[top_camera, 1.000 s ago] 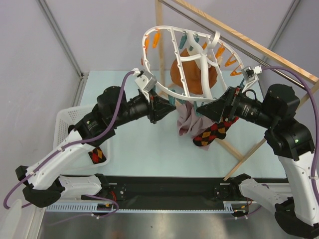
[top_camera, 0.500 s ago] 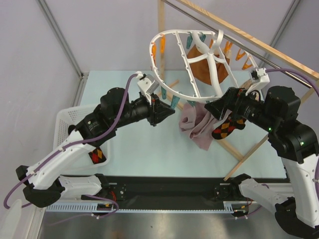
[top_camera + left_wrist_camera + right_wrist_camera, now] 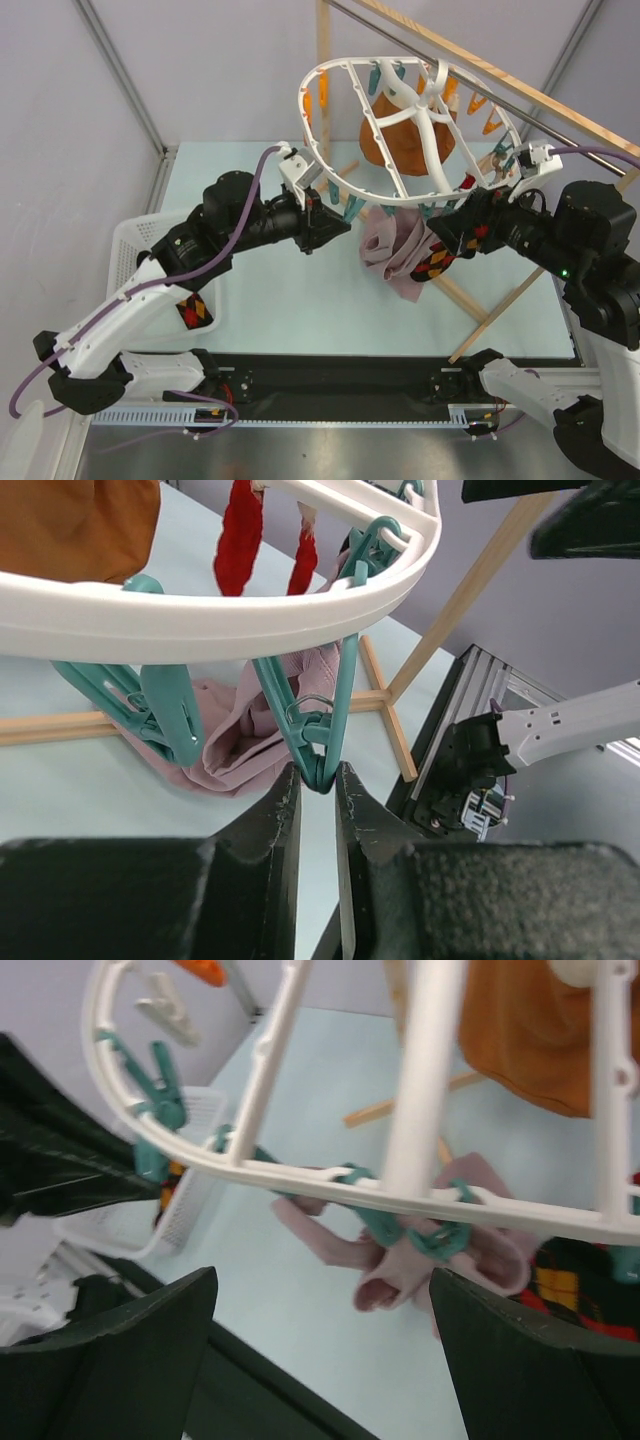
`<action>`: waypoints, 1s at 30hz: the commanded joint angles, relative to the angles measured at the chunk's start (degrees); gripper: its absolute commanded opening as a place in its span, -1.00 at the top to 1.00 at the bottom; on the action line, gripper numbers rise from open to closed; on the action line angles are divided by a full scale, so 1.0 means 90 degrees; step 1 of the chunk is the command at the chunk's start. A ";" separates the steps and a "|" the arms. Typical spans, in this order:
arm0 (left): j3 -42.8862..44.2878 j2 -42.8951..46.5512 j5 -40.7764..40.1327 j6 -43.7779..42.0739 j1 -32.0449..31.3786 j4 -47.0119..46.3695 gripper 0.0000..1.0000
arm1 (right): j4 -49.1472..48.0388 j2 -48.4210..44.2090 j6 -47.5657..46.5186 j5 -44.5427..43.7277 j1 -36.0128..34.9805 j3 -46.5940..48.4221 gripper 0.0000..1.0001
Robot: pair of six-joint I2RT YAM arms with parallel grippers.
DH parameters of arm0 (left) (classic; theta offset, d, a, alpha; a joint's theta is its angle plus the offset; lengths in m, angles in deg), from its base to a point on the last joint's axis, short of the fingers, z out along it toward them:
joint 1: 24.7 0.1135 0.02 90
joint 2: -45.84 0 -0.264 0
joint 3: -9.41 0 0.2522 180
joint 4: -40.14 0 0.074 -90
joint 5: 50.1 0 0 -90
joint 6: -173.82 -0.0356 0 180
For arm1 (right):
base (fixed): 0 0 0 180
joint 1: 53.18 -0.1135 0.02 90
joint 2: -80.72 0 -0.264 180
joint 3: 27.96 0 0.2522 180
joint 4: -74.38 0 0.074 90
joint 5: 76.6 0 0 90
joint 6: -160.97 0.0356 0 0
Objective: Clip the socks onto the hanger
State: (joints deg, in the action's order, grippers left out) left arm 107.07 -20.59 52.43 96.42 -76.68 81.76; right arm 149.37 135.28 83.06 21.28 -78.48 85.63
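The white ring hanger point(image 3: 345, 185) hangs from a wooden rack. My left gripper point(image 3: 340, 225) is shut on the lower end of a teal clip point(image 3: 318, 735) dangling from the rim point(image 3: 200, 620); the clip's tip sits between my fingertips point(image 3: 285, 795). One argyle sock point(image 3: 437, 262) hangs under the rim beside a mauve-pink cloth point(image 3: 392, 245); it also shows in the right wrist view point(image 3: 580, 1280). My right gripper point(image 3: 440, 228) is wide open and empty just right of that sock point(image 3: 322, 1280). A second argyle sock point(image 3: 197, 310) lies in the white basket point(image 3: 130, 250).
An orange-brown garment point(image 3: 400, 140) hangs inside the ring. Wooden rack poles run across the back right point(image 3: 520, 95) and slant down to the table point(image 3: 495, 315). Orange clips point(image 3: 322, 100) dangle on the far rim. The basket stands at the table's left edge.
My right gripper has drawn back to the right and stands open, off the sock, which now hangs under the rim. The hanger has swung and tilted. My left gripper stays at the teal clip.
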 commanded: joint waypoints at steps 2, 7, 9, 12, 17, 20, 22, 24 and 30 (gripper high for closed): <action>0.0541 -0.0030 0.0413 0.0055 0.0112 0.0156 1.00 | -0.0142 0.0090 0.0285 0.2125 -0.0109 0.0265 -0.86; 0.0629 -0.0099 0.0852 0.0230 0.0229 0.0099 1.00 | -0.0553 0.0041 0.0754 0.3176 -0.0353 0.0206 -0.86; 0.0600 -0.0138 0.1193 0.0416 0.0298 0.0011 1.00 | -0.0826 0.0070 0.0940 0.3567 -0.0392 0.0090 -0.86; 0.0483 -0.0187 0.1681 0.0738 0.0376 -0.0311 1.00 | -0.1411 0.0060 0.1408 0.3841 -0.0431 -0.0281 -0.86; 0.0239 -0.0177 0.2337 0.1352 0.0502 -0.0994 1.00 | -0.2630 -0.0037 0.2432 0.3646 -0.0499 -0.0945 -0.83; 0.0141 -0.0196 0.2669 0.1646 0.0542 -0.1307 1.00 | -0.2994 -0.0115 0.2805 0.3256 -0.0636 -0.1268 -0.81; 0.0025 -0.0206 0.2912 0.1783 0.0552 -0.1502 1.00 | -0.3189 -0.0174 0.2962 0.2984 -0.0704 -0.1443 -0.77; -0.0122 -0.0226 0.3050 0.2007 0.0581 -0.1814 1.00 | -0.3355 -0.0223 0.3224 0.2769 -0.0743 -0.1609 -0.72; -0.0337 -0.0274 0.3392 0.2428 0.0688 -0.2343 1.00 | -0.3835 -0.0428 0.3636 0.1860 -0.0783 -0.1971 -0.56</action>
State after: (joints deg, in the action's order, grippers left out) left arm 104.32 -23.19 77.92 114.39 -70.94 67.99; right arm 120.43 132.27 112.13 43.75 -85.12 68.41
